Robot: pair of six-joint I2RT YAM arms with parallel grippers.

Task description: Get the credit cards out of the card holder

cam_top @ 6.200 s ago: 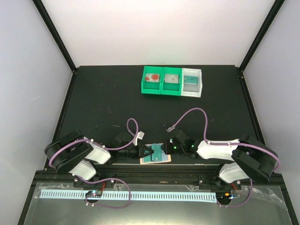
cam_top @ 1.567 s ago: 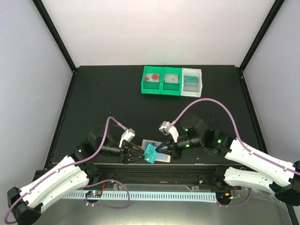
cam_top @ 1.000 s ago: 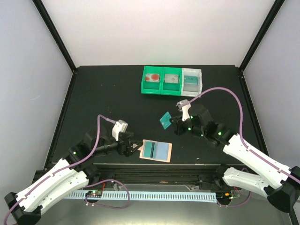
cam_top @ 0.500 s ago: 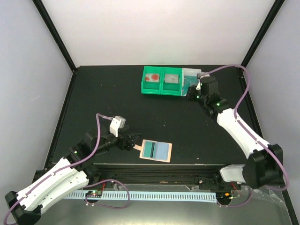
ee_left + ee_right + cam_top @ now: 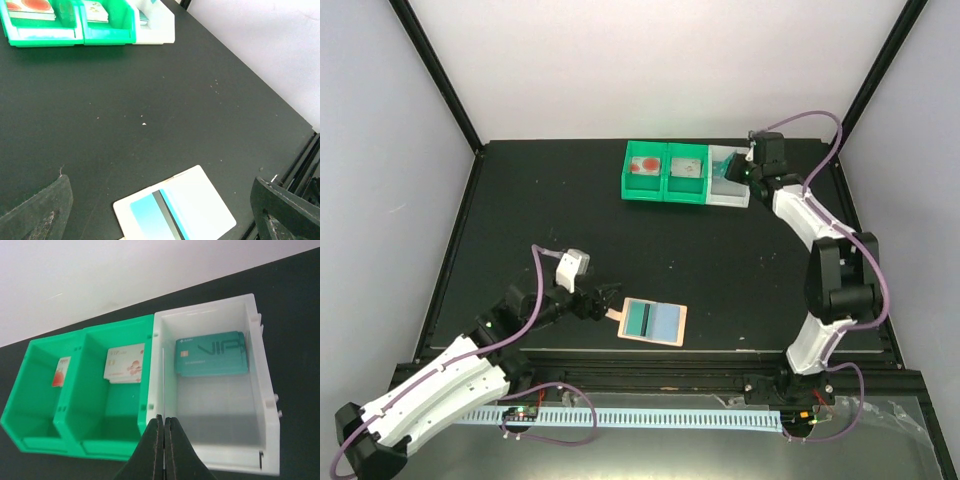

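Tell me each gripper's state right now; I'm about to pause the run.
Left gripper: open, holding nothing, beside the card holder.
Right gripper: shut above the white bin; whether it pinches a card cannot be told.

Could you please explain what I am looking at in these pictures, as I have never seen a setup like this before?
These are two robot arms bolted at the near edge of a black table. One picture looks down from above and behind them. The other two come from small cameras on each wrist. The left gripper stands open beside the card holder, a flat tan wallet lying open with a teal striped card in it. The right arm reaches to the far side, and the right gripper is shut at the white bin, where a teal card lies flat. Whether that gripper pinches anything I cannot tell. Beside the white bin, two green bins each hold a pale card.
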